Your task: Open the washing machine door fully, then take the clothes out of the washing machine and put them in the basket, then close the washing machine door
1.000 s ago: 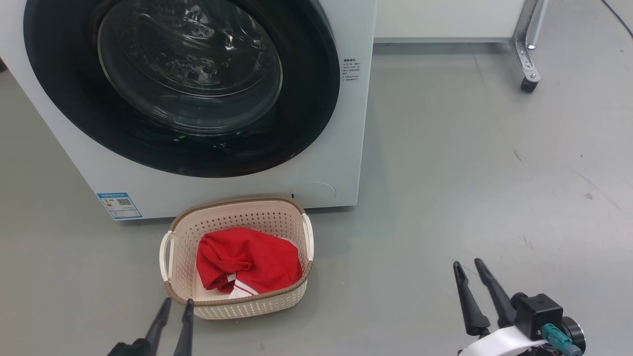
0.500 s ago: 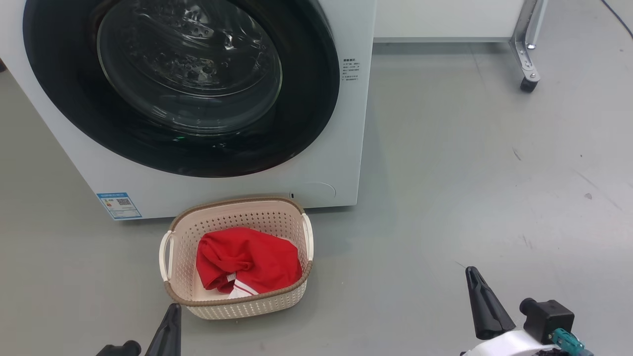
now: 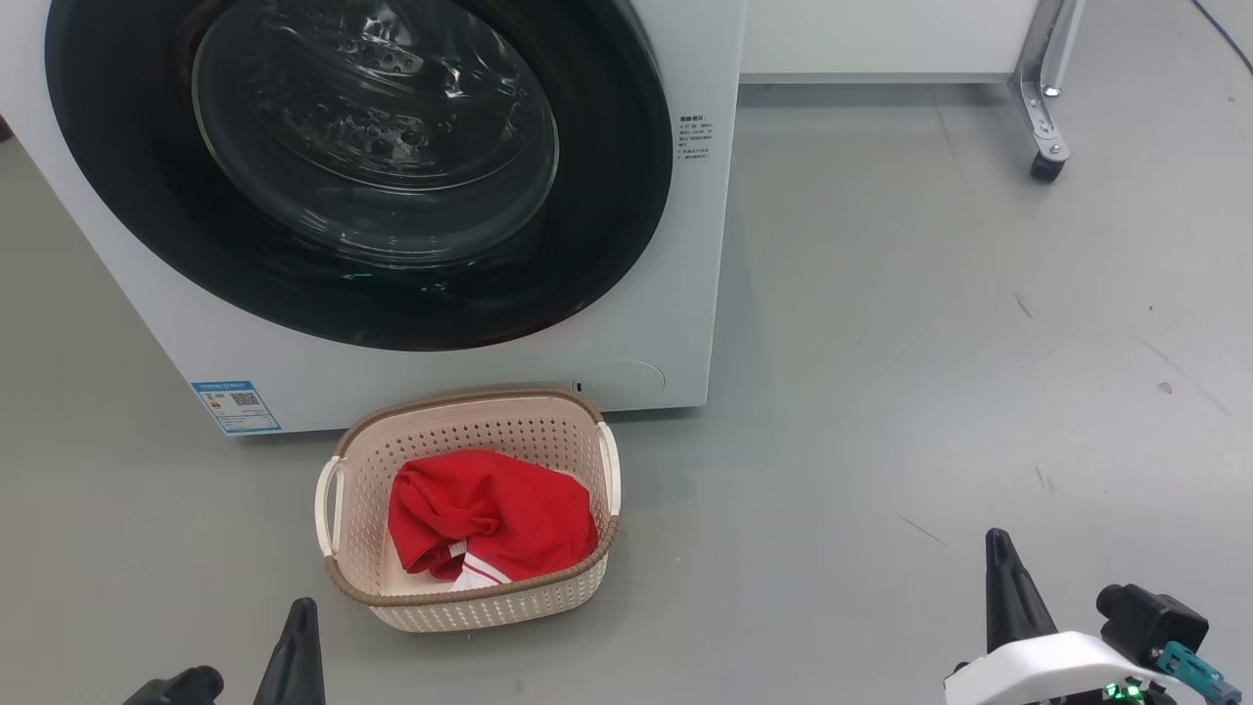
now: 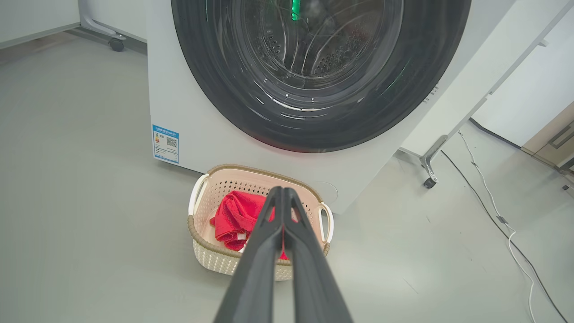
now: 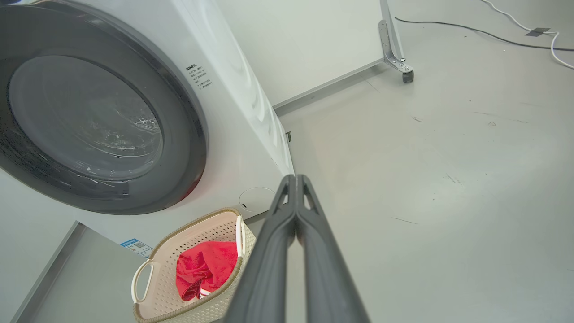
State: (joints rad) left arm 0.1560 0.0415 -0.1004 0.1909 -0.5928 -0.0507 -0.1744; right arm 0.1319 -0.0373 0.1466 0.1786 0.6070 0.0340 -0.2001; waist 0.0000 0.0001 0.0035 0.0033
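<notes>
The red clothes [image 3: 494, 519] lie inside the basket [image 3: 470, 399], which stands on the floor [image 3: 881, 343] just before the washing machine [image 3: 690, 294], and the door [image 3: 612, 196] looks closed against its front. I judge all three steps done, nothing left. The left gripper [image 4: 282, 190] and the right gripper [image 5: 293, 179] have jaws pressed together, holding nothing

Head camera downward, wrist cameras low, sharing basket [image 3: 489, 609]

The washing machine [image 3: 677, 294] carries a blue label [image 3: 236, 405] with a QR code and small printed lines [image 3: 694, 137], none legible.
</notes>
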